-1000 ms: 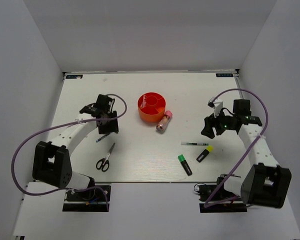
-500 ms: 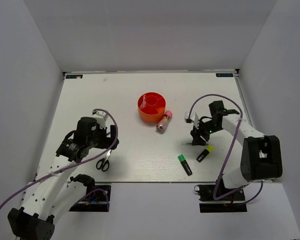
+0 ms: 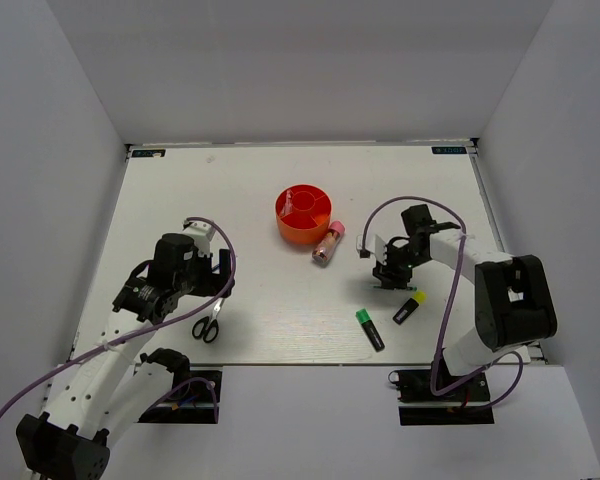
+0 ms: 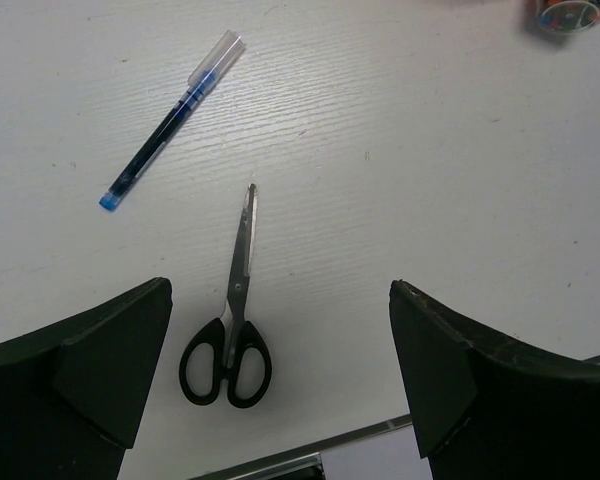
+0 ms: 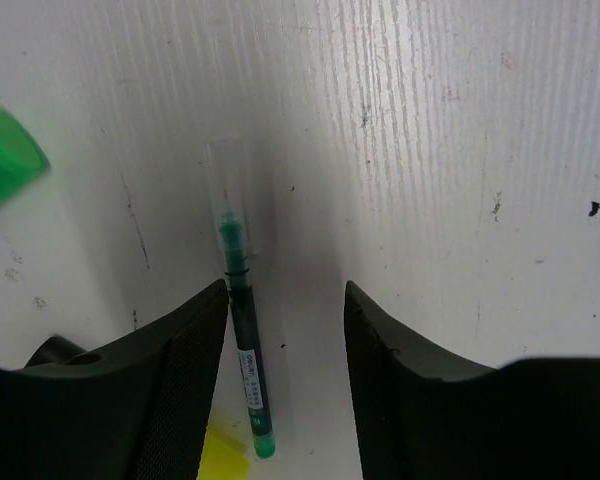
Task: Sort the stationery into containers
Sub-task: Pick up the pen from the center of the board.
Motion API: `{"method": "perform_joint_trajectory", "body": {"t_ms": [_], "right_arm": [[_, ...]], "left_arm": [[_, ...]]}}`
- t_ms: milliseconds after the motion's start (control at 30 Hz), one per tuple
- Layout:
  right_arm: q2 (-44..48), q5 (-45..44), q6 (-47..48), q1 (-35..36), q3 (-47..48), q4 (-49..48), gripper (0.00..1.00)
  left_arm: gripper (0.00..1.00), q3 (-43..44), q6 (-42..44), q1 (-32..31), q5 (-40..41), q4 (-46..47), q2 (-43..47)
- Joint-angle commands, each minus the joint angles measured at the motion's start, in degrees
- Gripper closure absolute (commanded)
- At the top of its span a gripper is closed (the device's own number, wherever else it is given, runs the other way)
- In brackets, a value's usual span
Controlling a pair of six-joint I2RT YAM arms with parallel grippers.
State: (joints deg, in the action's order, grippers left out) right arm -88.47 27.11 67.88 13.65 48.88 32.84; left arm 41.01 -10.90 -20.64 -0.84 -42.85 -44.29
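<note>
Right tool [image 5: 285, 300] has edged left, straddling the green-ink pen [image 5: 242, 320], print unreadable.

White table [image 3: 180, 190], white surrounding walls [image 3: 300, 70]

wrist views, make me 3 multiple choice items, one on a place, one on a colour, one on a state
1. The green-ink pen lies: A on the table between the fingers of the right hand; B lifted in a clamp; C out of view.
2. The scissors' handles are: A black; B orange; C blue.
3. The left hand is: A shut on the scissors; B open; C shut on nothing.
1 A, a finger stands each side of it. 2 A, both loops are black. 3 B, fingers wide apart, scissors free between.
</note>
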Motion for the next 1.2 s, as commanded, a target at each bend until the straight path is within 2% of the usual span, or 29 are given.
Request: {"method": "perform_joint_trajectory", "body": {"t_ms": [0,367,500,667,867,933,1167], "right_arm": [[-0.4,-1.3,1.7,1.2,0.2,-0.3,0.46],[-3.3,-6.0,0.9,4.5,-2.4,-3.0,0.48],[-3.9,-7.2,1.6,5.3,-3.2,-2.6,0.54],[-4.5,-7.6,3.0,5.5,-4.1,-1.3,0.73],[-6.9,-7.0,3.5,5.5,0.2,7.2,0.96],[-7.4,-6.3,2.8,5.3,2.3,8.9,1.00],[-5.8,-3.3,-4.0,5.4,10.7,14.3,1.00]], "left_arm": [[0.00,0.3,0.8,-0.2,0.4,0.5,0.9],[0.00,0.4,0.8,-0.2,0.6,0.6,0.9],[0.00,0.2,0.7,-0.3,0.6,0.4,1.1],[0.00,0.2,0.8,-0.3,0.5,0.5,1.2],[0.00,0.1,0.9,-0.3,0.6,0.4,1.1],[0.00,0.0,0.9,-0.3,2.0,0.2,1.0],[0.00,-0.1,1.1,-0.2,2.7,0.4,0.5]]}}
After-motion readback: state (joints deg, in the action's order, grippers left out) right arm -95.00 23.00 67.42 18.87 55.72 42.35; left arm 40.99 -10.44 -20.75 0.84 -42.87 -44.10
